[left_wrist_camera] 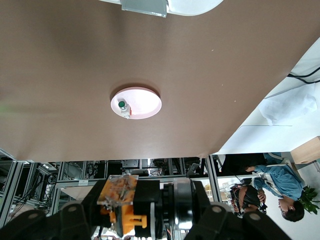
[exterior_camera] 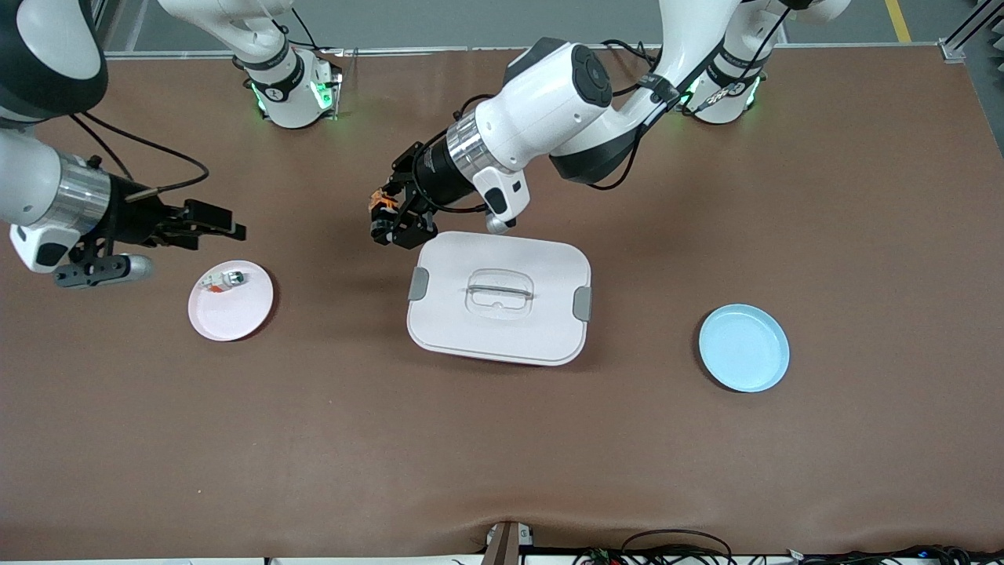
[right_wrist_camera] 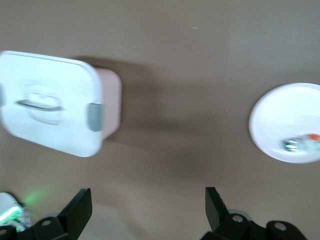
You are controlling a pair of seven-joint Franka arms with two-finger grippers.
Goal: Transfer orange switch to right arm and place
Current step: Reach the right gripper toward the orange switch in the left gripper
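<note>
My left gripper (exterior_camera: 390, 217) is shut on the orange switch (exterior_camera: 383, 202) and holds it in the air, over the table beside a corner of the white lidded box (exterior_camera: 499, 297). In the left wrist view the switch (left_wrist_camera: 125, 207), black with orange parts, sits between the dark fingers (left_wrist_camera: 70, 220) of my left gripper (left_wrist_camera: 137, 212). My right gripper (exterior_camera: 223, 224) is open and empty, in the air over the table next to the pink plate (exterior_camera: 235, 314). The right wrist view shows that gripper (right_wrist_camera: 147, 207) with its two fingertips (right_wrist_camera: 80, 205) wide apart.
The pink plate holds a small whitish-silver part with a green spot (exterior_camera: 227, 278), which also shows in the left wrist view (left_wrist_camera: 123, 106) and the right wrist view (right_wrist_camera: 300, 144). A light blue plate (exterior_camera: 743, 348) lies toward the left arm's end of the table.
</note>
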